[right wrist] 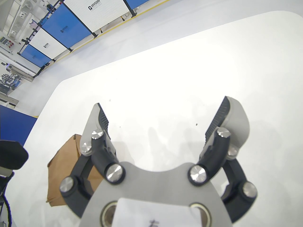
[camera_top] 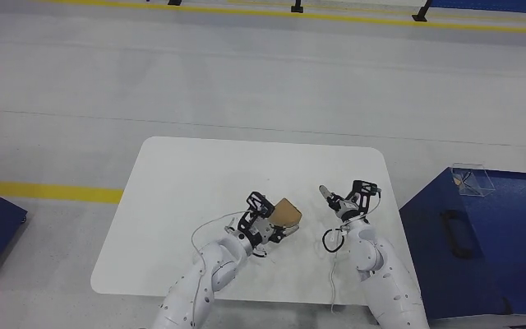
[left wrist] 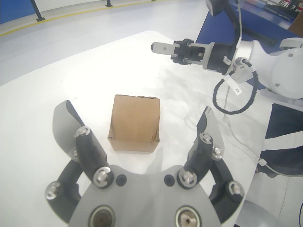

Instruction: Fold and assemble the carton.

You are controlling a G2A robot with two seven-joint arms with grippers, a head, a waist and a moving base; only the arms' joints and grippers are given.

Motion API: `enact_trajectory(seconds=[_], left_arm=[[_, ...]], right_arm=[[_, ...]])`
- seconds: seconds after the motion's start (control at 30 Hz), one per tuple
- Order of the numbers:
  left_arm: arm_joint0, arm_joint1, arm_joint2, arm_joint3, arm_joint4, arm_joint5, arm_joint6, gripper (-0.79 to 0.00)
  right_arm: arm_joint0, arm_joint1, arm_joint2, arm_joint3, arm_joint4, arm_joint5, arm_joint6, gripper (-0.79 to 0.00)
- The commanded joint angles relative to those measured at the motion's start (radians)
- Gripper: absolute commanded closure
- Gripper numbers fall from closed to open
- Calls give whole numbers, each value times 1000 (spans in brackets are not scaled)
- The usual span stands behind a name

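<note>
Left hand (left wrist: 135, 111) wide, empty, just beside closed brown carton (left wrist: 135, 121) on table (left wrist: 71, 76); right hand (right wrist: 163, 103) wide, empty.

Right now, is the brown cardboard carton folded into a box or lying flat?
Folded into a box: the brown cardboard carton stands on the white table with raised sides.

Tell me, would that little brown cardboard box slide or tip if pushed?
Probably slides: the small brown cardboard box sits flat on the smooth white table. Likely light, being thin cardboard. Its crumpled corners suggest it dents easily.
</note>
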Motion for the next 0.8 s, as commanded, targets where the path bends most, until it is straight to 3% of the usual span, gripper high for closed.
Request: enact_trajectory(seconds=[0.0, 0.2, 0.37, 0.5, 0.6, 0.7, 0.73, 0.77], left_arm=[[-10, 0, 8, 15, 8, -1, -27, -785], [-33, -3, 42, 66, 27, -3, -65, -785], [-59, -6, 51, 101, 30, 17, -32, -779], [-83, -10, 68, 144, 36, 24, -33, -588], [-94, -14, 79, 163, 37, 35, -29, -388], [-103, -17, 90, 180, 34, 40, -29, -345], [-106, -18, 93, 182, 37, 42, -27, -212], [-108, -19, 96, 186, 34, 42, -27, -142]], right_arm=[[0, 0, 0, 0, 0, 0, 0, -785], [0, 0, 0, 0, 0, 0, 0, -785], [0, 0, 0, 0, 0, 0, 0, -785], [0, 0, 0, 0, 0, 0, 0, -785], [0, 0, 0, 0, 0, 0, 0, -785], [0, 0, 0, 0, 0, 0, 0, -785], [0, 0, 0, 0, 0, 0, 0, -785], [0, 0, 0, 0, 0, 0, 0, -785]])
